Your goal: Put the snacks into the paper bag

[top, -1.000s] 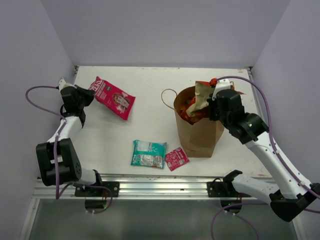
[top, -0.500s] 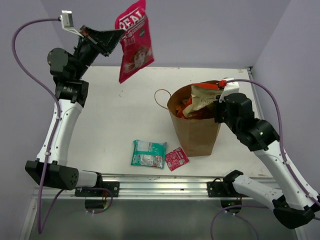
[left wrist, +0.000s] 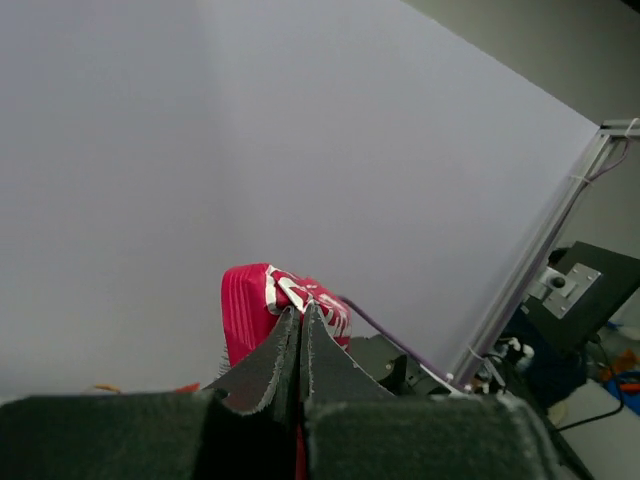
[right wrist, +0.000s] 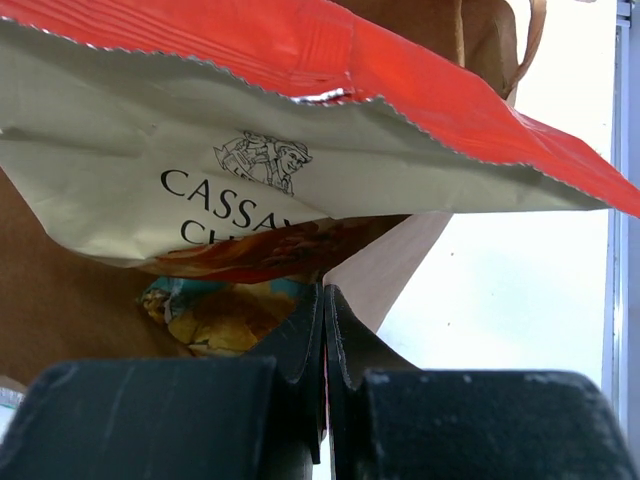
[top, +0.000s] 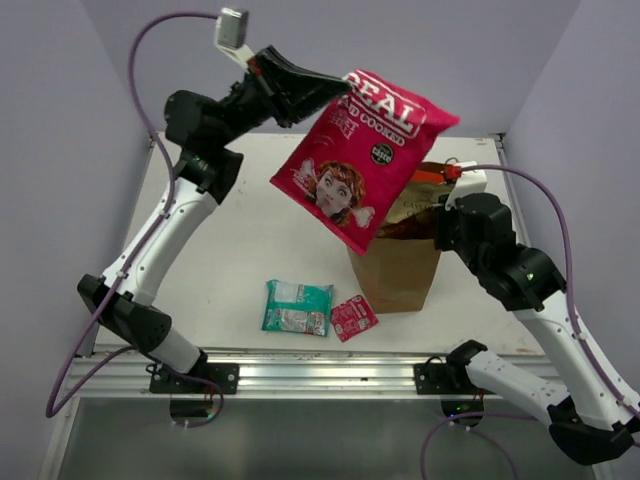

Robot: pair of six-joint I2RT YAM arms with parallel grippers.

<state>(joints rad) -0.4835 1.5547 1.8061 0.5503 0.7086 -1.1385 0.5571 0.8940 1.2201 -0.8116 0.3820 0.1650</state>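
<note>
My left gripper (top: 340, 92) is shut on the top edge of the pink-red "REAL" packet (top: 365, 150) and holds it high in the air, hanging in front of the brown paper bag (top: 395, 275). In the left wrist view the packet (left wrist: 250, 310) sticks up past the closed gripper (left wrist: 302, 312). My right gripper (top: 440, 222) is shut on the bag's right rim (right wrist: 385, 270). A tan packet (right wrist: 200, 170) with a red-orange top edge sticks out of the bag. A teal-green packet (top: 297, 307) and a small pink-red sachet (top: 353, 317) lie on the table near the bag's front.
The white table (top: 230, 250) is walled by pale panels at the left, back and right. An aluminium rail (top: 300, 365) runs along the near edge by the arm bases. The bag's loop handle is hidden behind the raised packet.
My left arm has lifted the "REAL" packet off the back left of the table and swung it up and right, over the bag. My right gripper stays at the bag's rim.
</note>
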